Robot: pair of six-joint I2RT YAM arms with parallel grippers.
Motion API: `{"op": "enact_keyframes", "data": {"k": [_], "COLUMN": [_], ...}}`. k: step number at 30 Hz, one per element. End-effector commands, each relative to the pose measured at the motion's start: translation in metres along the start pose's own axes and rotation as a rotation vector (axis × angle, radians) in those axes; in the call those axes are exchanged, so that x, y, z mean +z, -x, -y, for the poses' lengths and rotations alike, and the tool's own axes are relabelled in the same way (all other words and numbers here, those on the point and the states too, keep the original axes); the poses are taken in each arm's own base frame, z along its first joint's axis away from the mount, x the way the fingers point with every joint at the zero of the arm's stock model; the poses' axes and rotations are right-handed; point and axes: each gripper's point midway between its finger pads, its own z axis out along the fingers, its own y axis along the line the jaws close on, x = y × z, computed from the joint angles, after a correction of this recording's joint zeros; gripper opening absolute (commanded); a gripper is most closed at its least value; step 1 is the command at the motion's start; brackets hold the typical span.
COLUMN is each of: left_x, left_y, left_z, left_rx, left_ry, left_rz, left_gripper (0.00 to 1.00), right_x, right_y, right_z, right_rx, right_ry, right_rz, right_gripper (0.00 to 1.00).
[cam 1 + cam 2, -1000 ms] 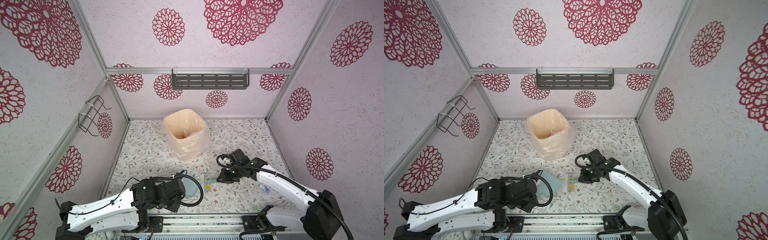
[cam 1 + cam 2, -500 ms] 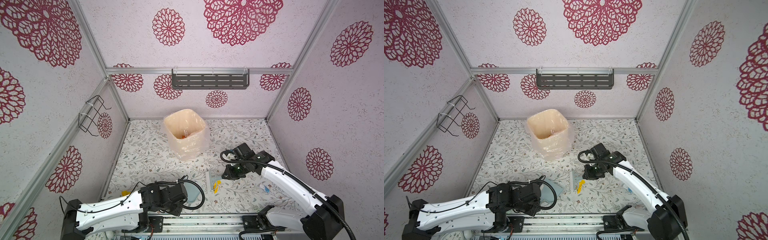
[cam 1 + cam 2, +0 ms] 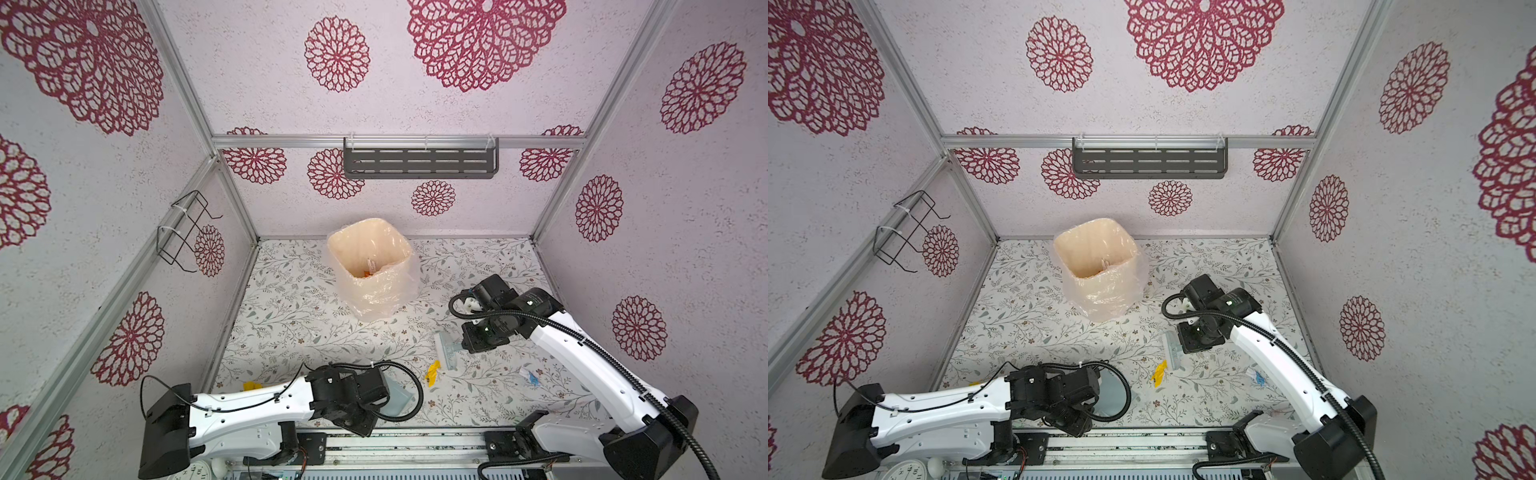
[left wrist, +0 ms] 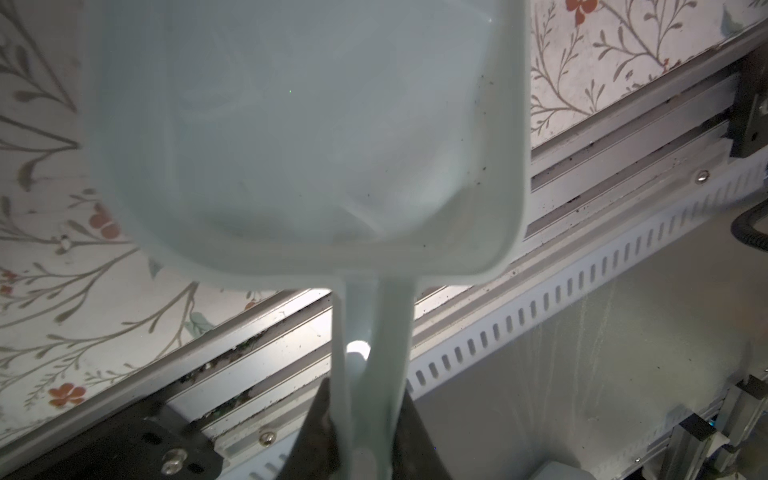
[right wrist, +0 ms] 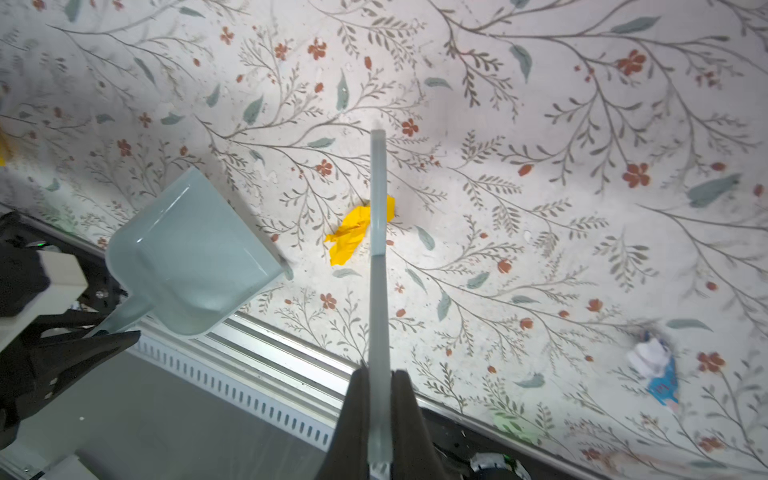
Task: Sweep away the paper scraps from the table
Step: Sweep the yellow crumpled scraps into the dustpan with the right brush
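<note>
the left wrist view showed what the top views hid: the left gripper [image 4: 362, 415] was clamped on the thin handle of the dustpan [image 4: 291, 124], with one dark finger on each side. in both top views only a corner of the pan came out from under the left arm, at the front edge of the table [image 3: 291, 299]. the pan looked empty, though this close view was blurred.

the right wrist view showed the right gripper [image 5: 379, 376] pressed together on the brush [image 5: 378, 249], seen there edge-on as a thin pale strip. in a top view the brush [image 3: 444, 350] showed its wide side.

a yellow scrap [image 5: 357, 235] lay on the table between pan and brush. the brush covered part of it in the right wrist view, and i could not tell if they touched. a white scrap [image 5: 656, 370] with blue marks lay well apart from it, near the right arm. a second yellow scrap [image 3: 252, 385] lay beside the left arm, half hidden, and the right wrist view cut it off at the edge. the bin [image 3: 370, 232] held some bits, too small to make out.
</note>
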Motion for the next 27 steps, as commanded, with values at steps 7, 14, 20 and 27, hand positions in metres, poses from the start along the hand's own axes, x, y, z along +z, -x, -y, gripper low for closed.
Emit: {"op": "enact_keyframes", "data": {"k": [7,14,20,27], "left_x": [0.003,0.007,0.017,0.024], "left_y": [0.029,0.039,0.042,0.045], "left_z": [0.024,0.023,0.025,0.022], "left_rx": [0.145,0.170,0.193,0.187], "left_ry": [-0.055,-0.098,-0.114,-0.118], "left_rz": [0.003,-0.029,-0.076,-0.089], "left_gripper": [0.00,0.00,0.00,0.00], "right_x": [-0.002,0.017,0.031,0.043], "right_y": [0.011,0.021,0.020,0.010], "right_z": [0.018,0.006,-0.009,-0.048], "right_rx": [-0.120,-0.192,-0.224,-0.226], "right_ry": [-0.230,-0.273,-0.253,-0.129], "right_rz": [-0.059,-0.117,-0.157,-0.169], "right_gripper": [0.00,0.00,0.00,0.00]}}
